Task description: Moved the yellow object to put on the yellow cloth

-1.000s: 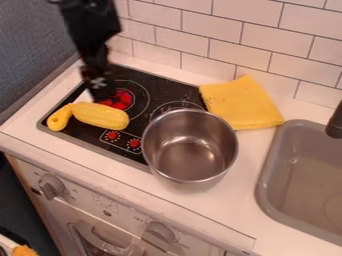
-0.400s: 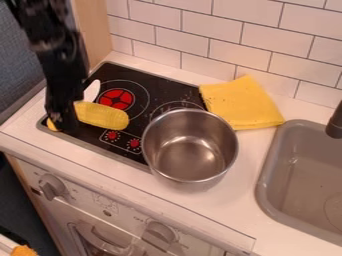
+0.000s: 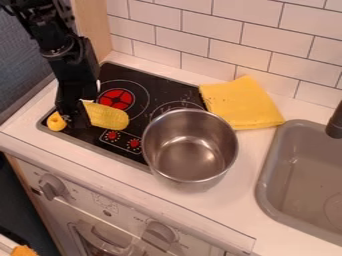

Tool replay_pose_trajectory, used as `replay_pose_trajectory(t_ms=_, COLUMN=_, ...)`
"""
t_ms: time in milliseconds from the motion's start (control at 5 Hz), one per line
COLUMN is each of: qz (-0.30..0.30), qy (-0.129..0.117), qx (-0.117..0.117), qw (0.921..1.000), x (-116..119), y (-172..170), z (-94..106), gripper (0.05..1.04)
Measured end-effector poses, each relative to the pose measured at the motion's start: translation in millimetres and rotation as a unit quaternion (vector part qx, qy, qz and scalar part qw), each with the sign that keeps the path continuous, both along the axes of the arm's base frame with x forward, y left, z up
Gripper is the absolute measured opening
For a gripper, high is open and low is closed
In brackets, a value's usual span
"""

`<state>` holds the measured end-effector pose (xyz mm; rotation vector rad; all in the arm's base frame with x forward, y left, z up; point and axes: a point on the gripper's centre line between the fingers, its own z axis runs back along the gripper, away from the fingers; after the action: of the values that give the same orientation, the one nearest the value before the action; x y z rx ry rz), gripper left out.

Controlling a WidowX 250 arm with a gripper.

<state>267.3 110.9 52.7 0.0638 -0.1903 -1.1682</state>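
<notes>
One looped end (image 3: 56,121) shows just left of my hand (image 3: 75,123). It belongs to a separate white-bladed knife; the yellow object (image 3: 109,117), a corn cob, lies on the stovetop (image 3: 87,132) and comes out on my right as a fatter, ridged body. I hang over its left end, where it meets the knife's handle. How far open I am, and whether I have hold of it, I cannot tell.

As for how it will handle, I judge it light and fairly stiff, probably plastic, unlikely to break. The left end looks a poor place to grip: the bulk would swing down on the far side. The middle stretch to my right seems the better hold, a little toward the fat part, where more of the weight should sit. Its smooth, rounded surface could slip or roll if I pinch off-centre.

Its long axis runs broadly left to right from under my hand. The knife's handle points left; right of me the body slants slightly toward the near edge of the stovetop, its blunt end facing the steel pot (image 3: 190,145). The yellow cloth (image 3: 242,103) lies well to my right, beyond the pot's rim and farther back, so I would lift clear of that rim before crossing.
</notes>
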Motion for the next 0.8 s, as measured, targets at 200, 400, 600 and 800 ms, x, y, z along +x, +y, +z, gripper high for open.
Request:
replay_pose_trajectory(t_ms=200, qz=-0.023, qy=-0.022, qx=0.006, qw=0.9995, x=11, y=-13, z=6.6, gripper=0.999)
replay_pose_trajectory(t_ms=400, qz=-0.025, qy=-0.021, qx=-0.004, qw=0.9995, x=14, y=-19, z=1.3, gripper=0.999)
replay_pose_trajectory(t_ms=600, qz=-0.029, qy=-0.006, qx=-0.002, qw=0.9996, x=21, y=-21, z=-12.5, gripper=0.999)
replay_pose_trajectory(t_ms=800, qz=-0.03, qy=-0.002, qx=0.004, qw=0.9995, x=29, y=-17, z=-20.1, gripper=0.999)
